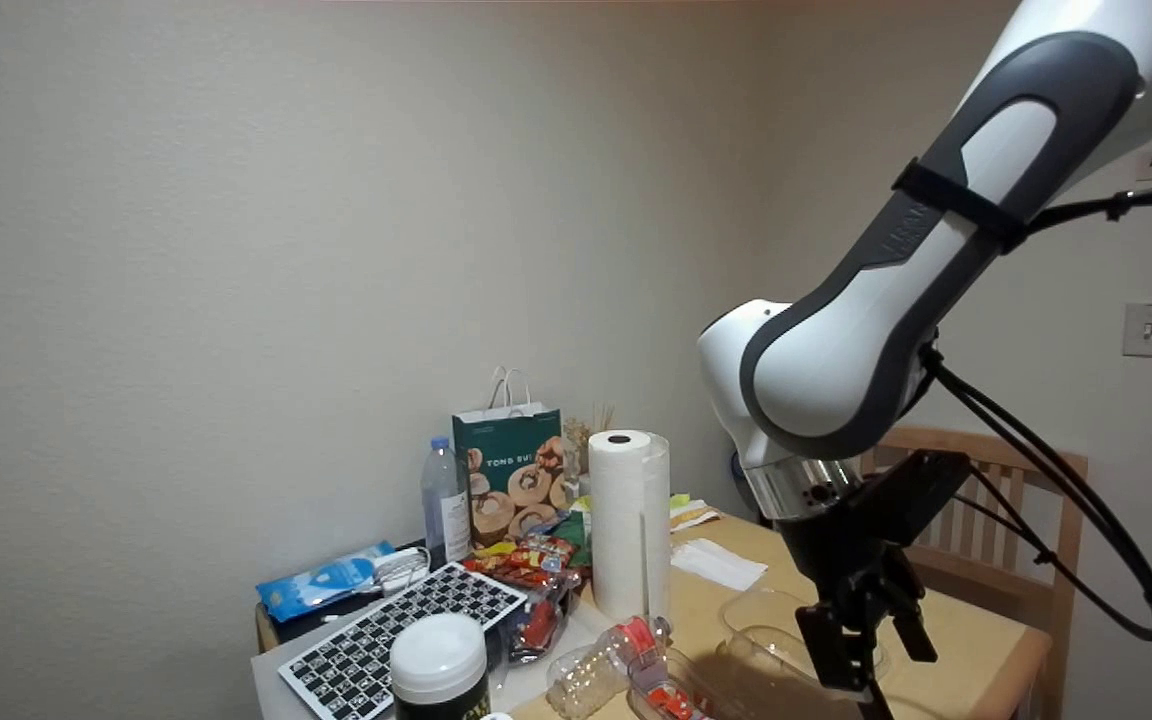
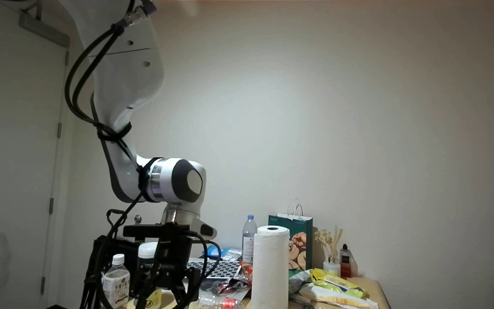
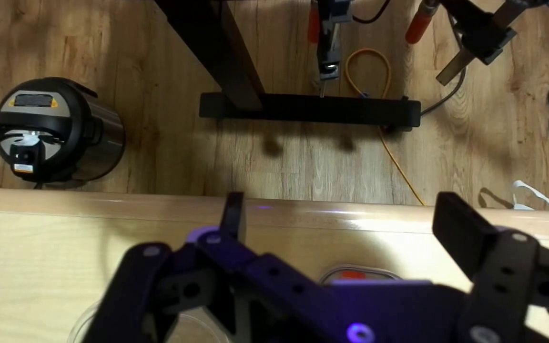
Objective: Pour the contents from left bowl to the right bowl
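Observation:
In an exterior view the left bowl [image 1: 688, 674], clear plastic with red pieces [image 1: 676, 703] in it, sits on the wooden table at the bottom of the picture. To its right stands the right bowl [image 1: 758, 618], also clear, partly behind my gripper [image 1: 871, 655]; I make out no contents in it. From the wrist view, the rim of the left bowl [image 3: 357, 266] and part of the right bowl [image 3: 191, 331] show past the gripper body. My gripper [image 3: 341, 205] is above the table near its edge, fingers wide apart with nothing between them.
A clear bottle [image 1: 591, 680] lies beside the left bowl. A paper towel roll [image 1: 621, 525] stands behind it. A white-lidded jar [image 1: 439, 660], a checkered board [image 1: 401, 640] and snack packets [image 1: 536, 560] crowd that side. The table edge [image 3: 303, 214] runs beneath the fingertips.

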`<act>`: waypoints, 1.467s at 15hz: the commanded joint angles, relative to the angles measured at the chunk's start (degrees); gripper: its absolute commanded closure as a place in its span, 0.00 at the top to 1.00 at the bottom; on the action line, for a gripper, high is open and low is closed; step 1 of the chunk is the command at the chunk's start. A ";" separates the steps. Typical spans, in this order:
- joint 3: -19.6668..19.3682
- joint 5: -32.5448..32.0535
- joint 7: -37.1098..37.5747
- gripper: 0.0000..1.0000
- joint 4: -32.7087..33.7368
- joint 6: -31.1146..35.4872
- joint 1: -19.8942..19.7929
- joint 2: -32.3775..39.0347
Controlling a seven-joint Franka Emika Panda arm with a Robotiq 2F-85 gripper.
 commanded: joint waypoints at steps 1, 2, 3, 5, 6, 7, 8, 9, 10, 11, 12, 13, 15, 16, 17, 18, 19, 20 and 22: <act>0.44 -0.56 3.88 1.00 0.96 1.46 0.54 1.96; 0.65 -0.67 5.38 1.00 1.43 3.54 0.85 3.28; 0.92 -2.05 7.66 1.00 2.24 5.78 1.25 5.21; 1.10 -4.87 10.43 1.00 4.22 9.43 2.17 9.06; 0.88 -7.26 12.22 1.00 5.31 10.88 2.80 11.08; 0.47 -9.25 13.15 1.00 6.86 11.63 3.44 13.23; -0.04 -10.89 14.00 1.00 8.01 12.44 4.07 14.95; -0.62 -11.89 13.93 1.00 9.47 12.57 4.41 16.62; -1.02 -12.01 13.10 1.00 10.56 12.69 4.58 17.88; -1.69 -11.62 12.14 1.00 10.76 11.85 4.28 17.72; -1.08 -9.93 12.22 1.00 9.51 11.77 4.88 16.47; -1.54 -9.94 12.19 1.00 10.43 11.77 4.88 17.51; -2.11 -9.97 12.19 1.00 11.13 11.76 4.78 18.21; -1.98 -9.30 11.44 1.00 11.10 11.59 4.53 18.46; -1.47 -7.25 8.93 1.00 11.04 12.29 3.47 19.30; -1.30 -6.01 7.52 1.00 11.22 12.40 3.01 19.88; -1.19 -4.42 6.06 1.00 11.75 12.26 2.49 20.93; -1.27 -3.41 5.30 1.00 12.21 12.05 2.36 21.81; -1.85 -3.02 5.39 1.00 13.28 12.04 2.68 23.75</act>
